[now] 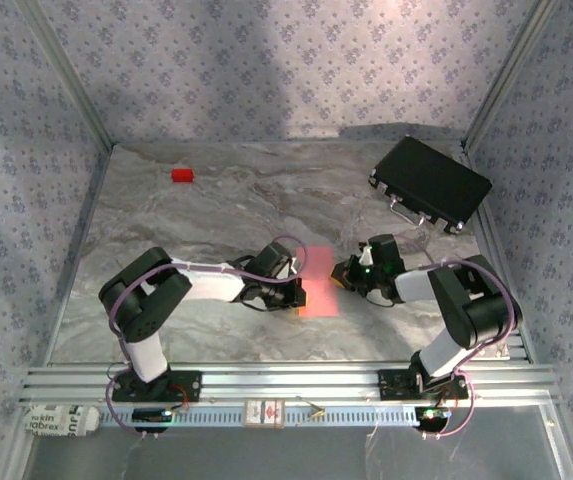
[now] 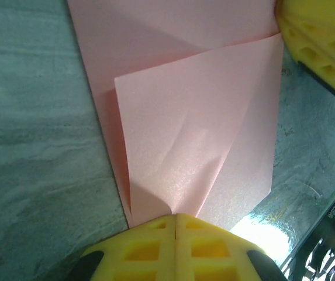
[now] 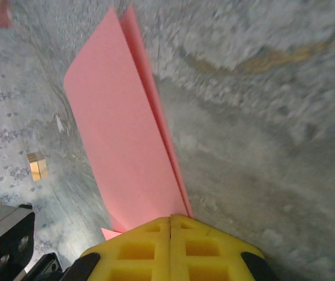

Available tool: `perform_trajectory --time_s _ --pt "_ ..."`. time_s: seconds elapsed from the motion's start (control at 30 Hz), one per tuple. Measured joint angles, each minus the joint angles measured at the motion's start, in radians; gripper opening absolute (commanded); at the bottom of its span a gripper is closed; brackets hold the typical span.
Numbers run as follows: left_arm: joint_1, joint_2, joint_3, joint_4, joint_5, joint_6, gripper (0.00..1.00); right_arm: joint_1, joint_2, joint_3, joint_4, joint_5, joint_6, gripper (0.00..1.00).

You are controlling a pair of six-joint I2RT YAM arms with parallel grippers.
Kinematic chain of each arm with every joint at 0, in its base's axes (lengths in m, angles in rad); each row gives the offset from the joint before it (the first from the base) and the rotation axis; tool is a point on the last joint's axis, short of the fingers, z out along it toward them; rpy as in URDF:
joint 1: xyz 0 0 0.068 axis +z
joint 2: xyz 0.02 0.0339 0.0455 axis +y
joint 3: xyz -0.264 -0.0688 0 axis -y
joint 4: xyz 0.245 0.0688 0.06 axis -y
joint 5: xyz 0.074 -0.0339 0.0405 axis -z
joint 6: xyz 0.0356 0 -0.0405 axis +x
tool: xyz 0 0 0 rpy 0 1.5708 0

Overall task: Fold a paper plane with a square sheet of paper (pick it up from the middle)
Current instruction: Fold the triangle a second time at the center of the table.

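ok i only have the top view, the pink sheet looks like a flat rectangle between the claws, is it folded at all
observer: yes, the left wrist view shows a corner of the sheet folded diagonally over the layer beneath
operator: claws open or shut
observer: both shut, left claw and right claw, each right at the sheet's edge
operator: pinching it
observer: can't tell, but the right wrist view shows two layers converging at that claw's seam
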Motion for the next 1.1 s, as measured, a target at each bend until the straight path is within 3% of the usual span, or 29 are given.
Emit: perform_trajectory --time_s 0.3,0.53,0.83,1.1 --pt "0.001 0.000 0.000 0.002 0.002 0.011 0.02 0.051 -0.126 0.005 -0.053 -0.004 -0.029 0.04" --pt "0.001 0.000 0.001 0.002 0.002 0.011 0.04 0.101 -0.049 0.014 -0.056 -0.019 -0.029 0.00" --pt "0.002 -0.022 0.001 -0.024 -0.021 -0.008 0.11 0.080 0.016 -0.005 0.010 -0.047 -0.026 0.00" --pt "0.002 -0.093 0.028 -0.078 -0.070 -0.078 0.06 0.080 0.016 -0.015 0.031 -0.045 -0.025 0.00"
